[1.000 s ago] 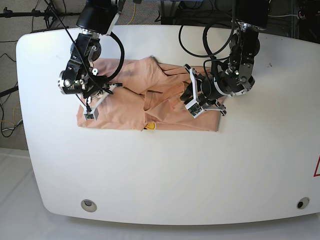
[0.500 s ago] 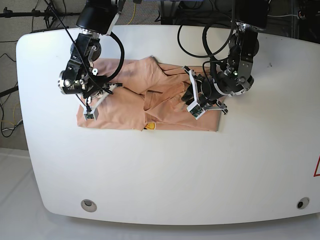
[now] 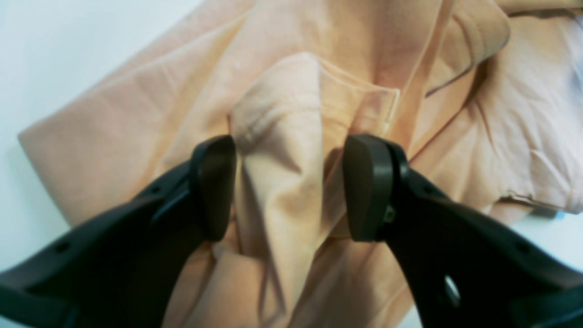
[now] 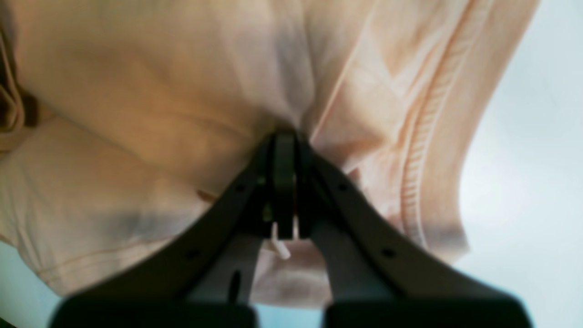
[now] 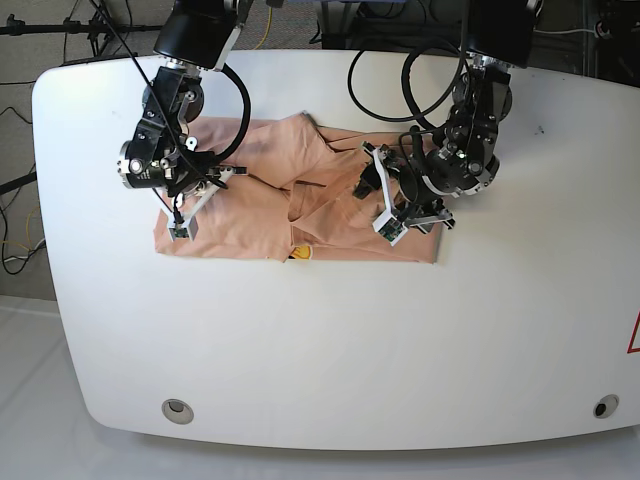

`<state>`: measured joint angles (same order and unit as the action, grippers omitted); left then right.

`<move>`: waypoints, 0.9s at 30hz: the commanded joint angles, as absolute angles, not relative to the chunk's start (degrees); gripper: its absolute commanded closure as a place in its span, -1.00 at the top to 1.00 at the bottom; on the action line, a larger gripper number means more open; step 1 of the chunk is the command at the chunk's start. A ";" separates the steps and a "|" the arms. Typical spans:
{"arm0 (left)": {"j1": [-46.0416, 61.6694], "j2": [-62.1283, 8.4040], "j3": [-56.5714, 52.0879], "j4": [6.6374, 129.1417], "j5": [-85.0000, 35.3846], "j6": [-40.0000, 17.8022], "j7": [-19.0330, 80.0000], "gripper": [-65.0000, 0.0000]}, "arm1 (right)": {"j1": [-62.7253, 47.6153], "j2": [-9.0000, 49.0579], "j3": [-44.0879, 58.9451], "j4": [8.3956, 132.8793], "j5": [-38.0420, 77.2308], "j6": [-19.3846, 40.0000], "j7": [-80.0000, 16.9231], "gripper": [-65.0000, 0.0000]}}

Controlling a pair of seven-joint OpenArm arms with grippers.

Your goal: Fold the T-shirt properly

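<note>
The left gripper has just opened, releasing a fold of the T-shirt spread mid-table; the right gripper stays pinched shut on its cloth.

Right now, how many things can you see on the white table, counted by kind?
T-shirt: 1, peach-pink
Gripper: 2, the left gripper open around a fold, the right gripper shut on the cloth
Table: 1, white
Round fittings in the table: 2, one near each front corner
Total: 6
</note>
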<state>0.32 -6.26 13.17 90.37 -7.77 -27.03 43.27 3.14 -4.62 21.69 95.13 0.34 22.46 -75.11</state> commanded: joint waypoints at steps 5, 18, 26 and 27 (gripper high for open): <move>-0.66 -6.20 13.05 90.95 -8.57 -26.95 42.24 0.07 | 3.30 -4.88 21.58 95.08 0.48 22.46 -76.35 -1.00; -1.36 -6.20 13.05 86.02 -8.57 -27.21 41.45 -0.41 | 3.30 -4.88 21.58 95.08 0.48 22.46 -76.35 -1.00; -1.45 -6.29 13.05 86.20 -8.57 -27.03 41.36 -1.00 | 3.30 -4.88 21.58 95.08 0.48 22.46 -76.35 -1.00; -1.45 -6.37 13.05 86.29 -8.57 -27.03 41.36 -1.00 | 3.30 -4.88 21.58 95.08 0.48 22.46 -76.35 -1.00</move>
<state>-0.84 -6.26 13.08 85.54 -8.62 -27.00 41.10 3.14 -4.62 21.69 95.13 0.27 22.46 -75.07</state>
